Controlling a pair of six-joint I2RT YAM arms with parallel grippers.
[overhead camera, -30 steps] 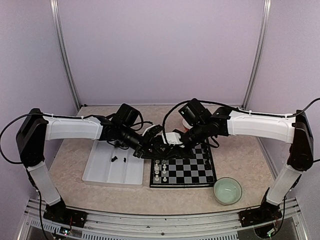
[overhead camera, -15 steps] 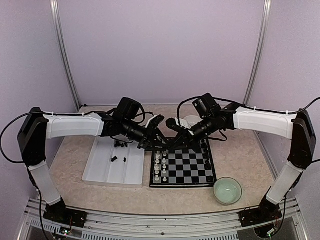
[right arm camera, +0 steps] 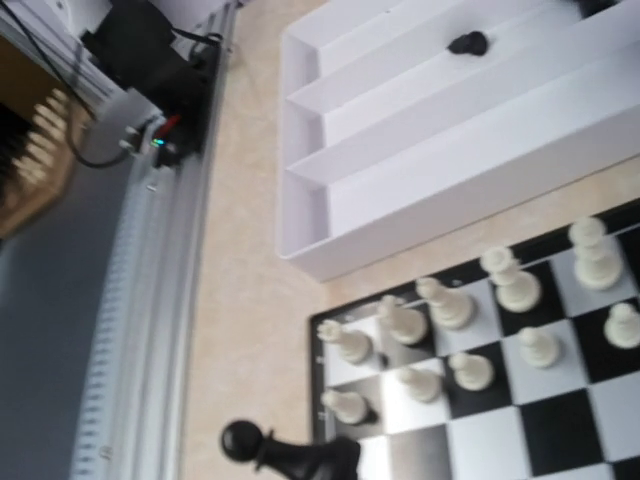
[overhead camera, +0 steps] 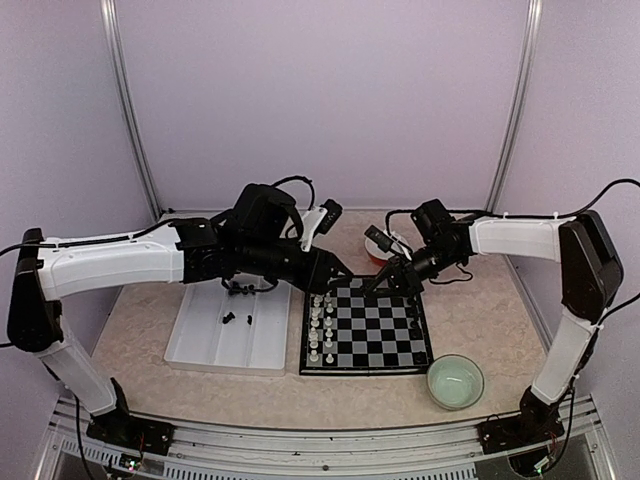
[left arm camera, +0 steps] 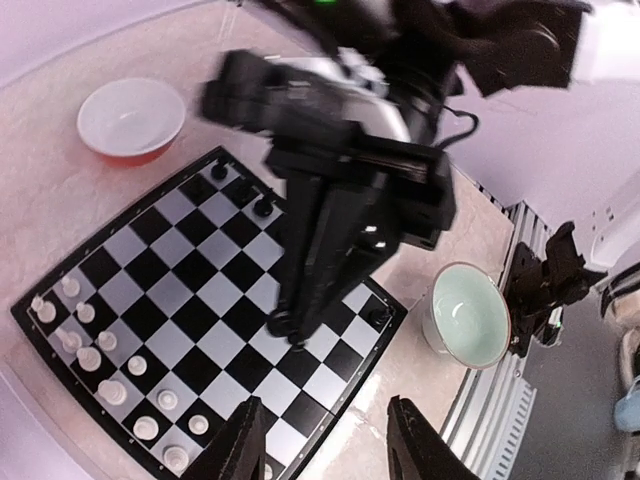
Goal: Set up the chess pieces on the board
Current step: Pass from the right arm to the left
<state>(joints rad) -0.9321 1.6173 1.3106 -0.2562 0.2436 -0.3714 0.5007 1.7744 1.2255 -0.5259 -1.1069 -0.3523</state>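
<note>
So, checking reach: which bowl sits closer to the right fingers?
The red bowl, just beyond the board; the green bowl sits far off at the near right.

The board (overhead camera: 385,335) has a slick, faintly reflective face, and its pale squares catch a grey sheen. The white chess pieces (right arm camera: 440,300) look like smooth moulded plastic; the black pawn (right arm camera: 240,440) is shinier. The tray (overhead camera: 200,345) is matt white plastic. The tabletop (overhead camera: 480,310) is dull, speckled beige, a stone-look laminate. The green bowl (overhead camera: 456,381) is glossy — the frame rails (overhead camera: 300,432) brushed metal.
</note>
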